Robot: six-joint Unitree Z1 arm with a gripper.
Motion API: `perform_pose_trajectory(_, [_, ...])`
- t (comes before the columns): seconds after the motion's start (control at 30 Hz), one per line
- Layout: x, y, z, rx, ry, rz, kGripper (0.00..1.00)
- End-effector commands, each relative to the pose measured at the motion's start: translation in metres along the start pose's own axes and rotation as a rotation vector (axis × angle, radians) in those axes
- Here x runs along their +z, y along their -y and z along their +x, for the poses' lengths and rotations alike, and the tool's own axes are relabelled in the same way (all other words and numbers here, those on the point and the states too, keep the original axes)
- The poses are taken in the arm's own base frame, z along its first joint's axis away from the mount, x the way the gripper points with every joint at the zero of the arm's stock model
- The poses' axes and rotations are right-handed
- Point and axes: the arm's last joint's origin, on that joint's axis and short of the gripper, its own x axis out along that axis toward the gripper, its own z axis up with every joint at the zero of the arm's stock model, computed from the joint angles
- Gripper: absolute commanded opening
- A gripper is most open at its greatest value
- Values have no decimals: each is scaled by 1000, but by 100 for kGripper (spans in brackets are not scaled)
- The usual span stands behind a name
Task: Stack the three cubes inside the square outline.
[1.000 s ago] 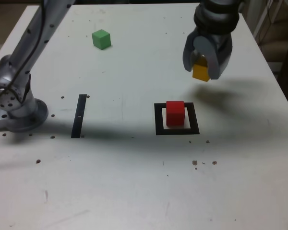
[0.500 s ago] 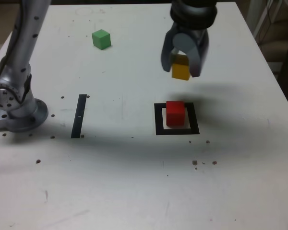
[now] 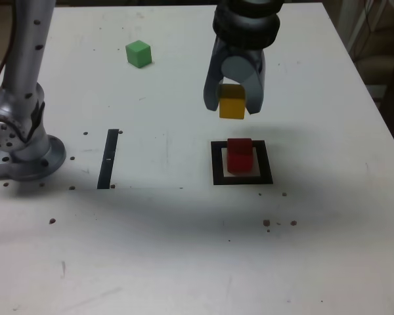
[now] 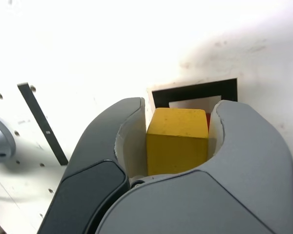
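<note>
Robot arm reaching over from the exterior view's left, pincer (image 3: 232, 104) pointing down (closed snugly), held aloft

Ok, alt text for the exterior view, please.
The gripper holds the yellow cube above the table, near the red cube, which sits inside the square outline; the green cube lies farther back, toward the left.

Looks smooth, with a faint sheen, on the solid yellow cube (image 4: 178, 146). Resembles matt, smooth plastic on the rounded grey fingers (image 4: 93, 134). Gleams like metal on the silvery round arm base (image 3: 33, 163). Appears smooth, softly glossy on the white tabletop (image 3: 171, 262).
</note>
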Motion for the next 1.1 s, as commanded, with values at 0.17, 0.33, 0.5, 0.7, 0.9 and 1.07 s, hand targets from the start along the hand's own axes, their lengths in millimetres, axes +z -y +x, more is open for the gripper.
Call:
perform_pose_trajectory(0.17, [6,14,4,-27,-9,-34,39])
perform_pose_trajectory(0.33, [12,23,7,-44,-13,-40,39])
perform_pose_trajectory(0.5, [14,27,9,-57,-17,-43,39])
perform_pose_trajectory(0.7, [21,29,16,-70,-22,-40,39])
perform_pose_trajectory(0.9, [26,30,22,-82,-25,-40,39])
perform_pose_trajectory(1.07, [26,31,24,-84,-32,-39,45])
